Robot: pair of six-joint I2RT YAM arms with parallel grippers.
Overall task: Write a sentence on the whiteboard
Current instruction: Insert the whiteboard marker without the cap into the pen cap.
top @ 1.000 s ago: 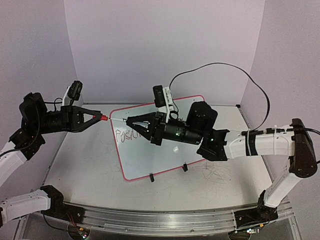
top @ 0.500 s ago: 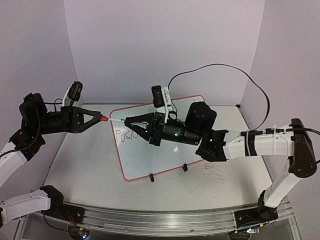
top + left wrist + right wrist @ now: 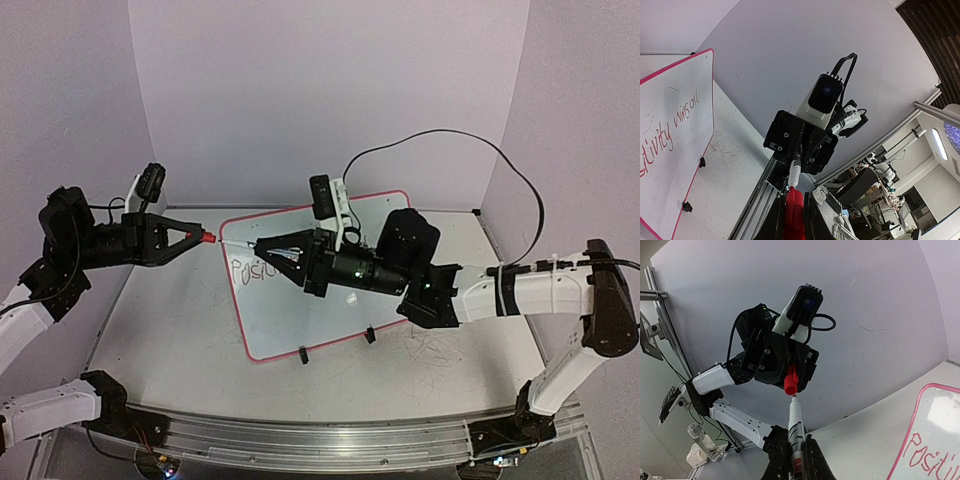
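You have both jaws clamped, left gripper (image 3: 198, 237) on the red cap (image 3: 207, 238), right gripper (image 3: 260, 247) on the marker (image 3: 235, 243) — tip aimed nine o'clock at that cap, apparently for capping — while the sentence (image 3: 252, 269) sits on the whiteboard (image 3: 300, 315) at six o'clock beneath the marker.

Red-purple sentence (image 3: 255, 268) on pink-rimmed whiteboard (image 3: 300, 315)

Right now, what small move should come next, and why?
Probably ease the right hand forward so the white marker slides into the red cap pinched in the left hand. The tip sits just short of the cap, roughly in line, and the red handwritten sentence on the pink-rimmed whiteboard looks finished.
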